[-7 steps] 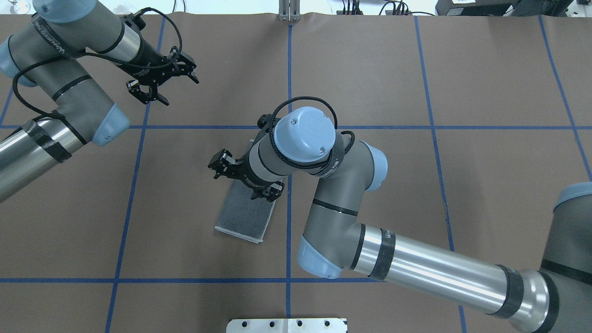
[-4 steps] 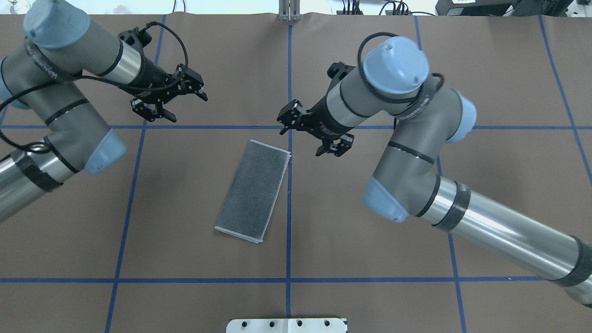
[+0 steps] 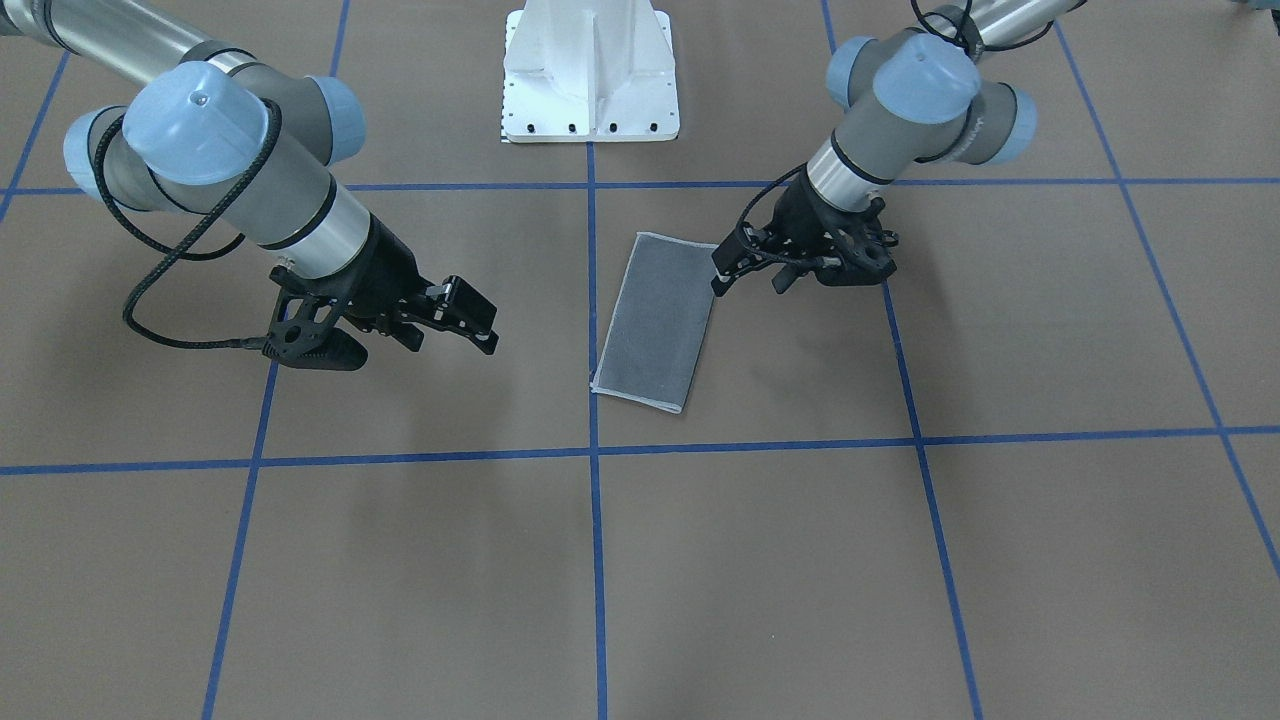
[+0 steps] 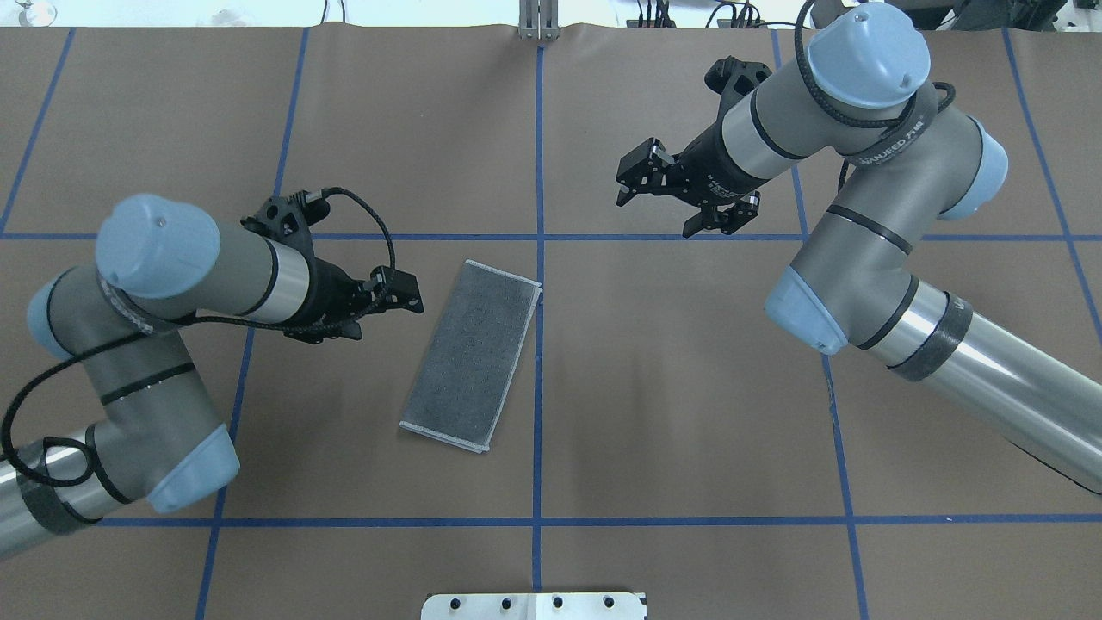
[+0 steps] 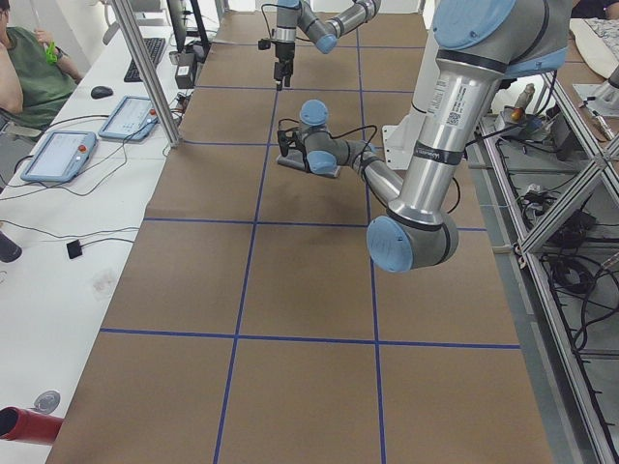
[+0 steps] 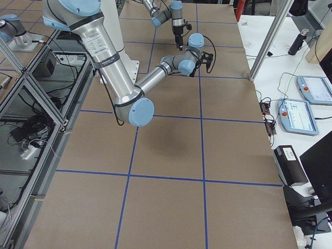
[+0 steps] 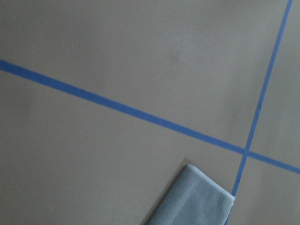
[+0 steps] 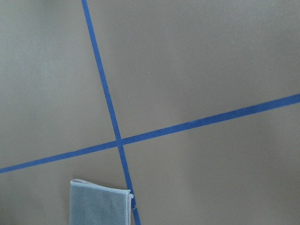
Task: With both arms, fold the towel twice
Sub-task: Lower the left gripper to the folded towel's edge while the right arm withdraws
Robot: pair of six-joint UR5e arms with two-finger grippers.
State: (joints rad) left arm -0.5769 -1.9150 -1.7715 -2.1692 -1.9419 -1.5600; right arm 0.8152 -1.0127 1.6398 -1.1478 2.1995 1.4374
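The towel point(image 4: 471, 356) lies flat near the table's middle, folded into a long narrow rectangle with its dark grey face up and its light edging showing. In the front-facing view the towel point(image 3: 657, 322) runs slightly aslant. My left gripper point(image 4: 387, 315) hangs open just left of the towel's far half, not touching it; the left gripper point(image 3: 748, 283) shows beside the towel's corner. My right gripper point(image 4: 654, 215) is open and empty, off to the right of the towel. A towel corner point(image 7: 197, 201) shows in the left wrist view, and a corner point(image 8: 98, 204) in the right wrist view.
Blue tape lines point(image 4: 538, 258) divide the brown table cover into squares. The white pedestal base point(image 3: 590, 70) stands at the robot's edge. A side bench with tablets point(image 5: 58, 153) and a seated person point(image 5: 29, 58) runs along the operators' side.
My right gripper has risen a little from over the towel and moved away to the right. My left gripper has come down from the far left to the towel's left edge. The towel lies still.
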